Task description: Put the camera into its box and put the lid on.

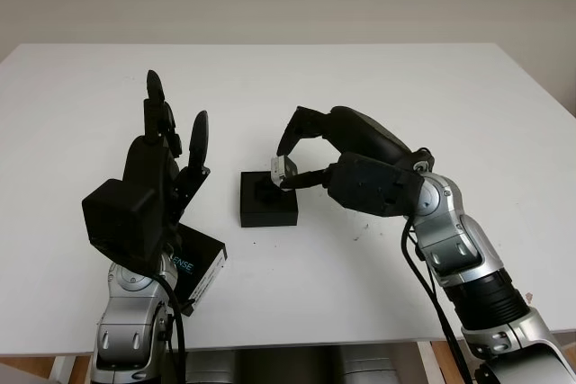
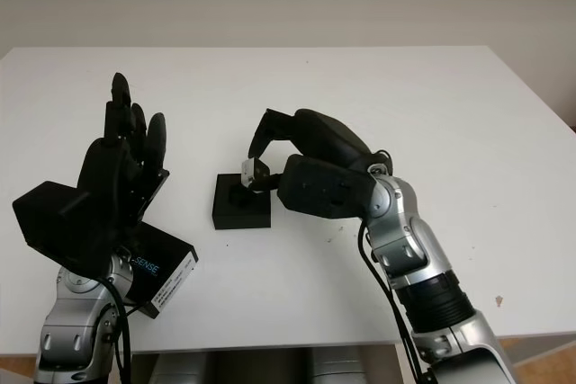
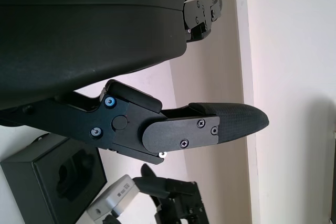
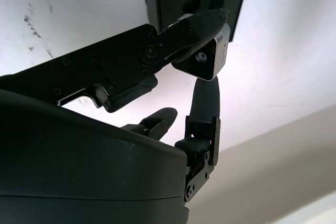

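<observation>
One silver camera [image 1: 283,167] | one open black box [image 1: 268,200] | one black lid [image 1: 198,270] | two robot hands: left robot hand [image 1: 166,155], right robot hand [image 1: 310,146] | one white surface [image 1: 378,87]

a white table [image 1: 378,87] carries the open black box [image 1: 268,200] mid-table and a black lid [image 1: 200,269] near its front edge.

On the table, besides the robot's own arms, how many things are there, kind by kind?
Camera, silver, held in the right hand: 1
Box, black, open: 1
Lid, black, under the open left hand: 1
Total: 3
</observation>
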`<action>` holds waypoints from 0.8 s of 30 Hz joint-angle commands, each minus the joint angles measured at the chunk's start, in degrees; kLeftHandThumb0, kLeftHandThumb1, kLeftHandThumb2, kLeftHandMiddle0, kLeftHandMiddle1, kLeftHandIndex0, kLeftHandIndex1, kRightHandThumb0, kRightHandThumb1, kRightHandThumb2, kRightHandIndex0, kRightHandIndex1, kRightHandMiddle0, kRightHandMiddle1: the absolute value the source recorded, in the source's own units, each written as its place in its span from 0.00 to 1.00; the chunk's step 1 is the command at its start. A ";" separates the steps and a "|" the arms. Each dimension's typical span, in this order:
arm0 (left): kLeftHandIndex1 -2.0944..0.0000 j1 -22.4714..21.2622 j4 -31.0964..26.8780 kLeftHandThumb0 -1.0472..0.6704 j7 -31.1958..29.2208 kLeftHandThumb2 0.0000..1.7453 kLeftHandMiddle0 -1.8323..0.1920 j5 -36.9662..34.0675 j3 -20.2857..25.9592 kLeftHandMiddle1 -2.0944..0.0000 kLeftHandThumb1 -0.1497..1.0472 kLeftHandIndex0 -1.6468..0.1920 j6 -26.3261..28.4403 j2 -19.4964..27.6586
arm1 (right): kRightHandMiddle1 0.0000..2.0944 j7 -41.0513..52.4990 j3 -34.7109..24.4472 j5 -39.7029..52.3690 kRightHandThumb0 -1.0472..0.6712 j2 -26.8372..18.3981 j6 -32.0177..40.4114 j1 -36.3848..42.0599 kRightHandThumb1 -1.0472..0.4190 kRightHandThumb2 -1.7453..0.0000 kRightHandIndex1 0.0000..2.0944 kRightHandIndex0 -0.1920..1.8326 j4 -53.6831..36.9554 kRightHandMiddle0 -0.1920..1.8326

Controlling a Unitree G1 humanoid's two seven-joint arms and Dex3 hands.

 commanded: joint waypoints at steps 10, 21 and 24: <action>1.00 -1.24 0.22 0.17 0.50 0.30 1.00 -0.12 0.04 1.00 1.00 1.00 -0.86 -0.34 | 0.83 -1.49 0.28 0.27 0.36 0.67 -3.02 -3.31 0.03 0.97 0.10 0.36 5.35 0.33; 1.00 -1.07 0.68 0.16 0.91 0.30 1.00 0.26 -0.24 1.00 1.00 1.00 -1.77 -0.30 | 0.83 -1.35 0.28 0.68 0.36 0.71 -4.64 -3.90 0.02 0.97 0.08 0.36 6.99 0.32; 1.00 -0.96 0.43 0.16 1.15 0.29 1.00 -0.03 -0.18 1.00 1.00 1.00 -1.40 -0.65 | 0.83 -1.25 0.27 0.69 0.36 0.82 -4.60 -3.93 0.02 0.97 0.08 0.36 6.89 0.32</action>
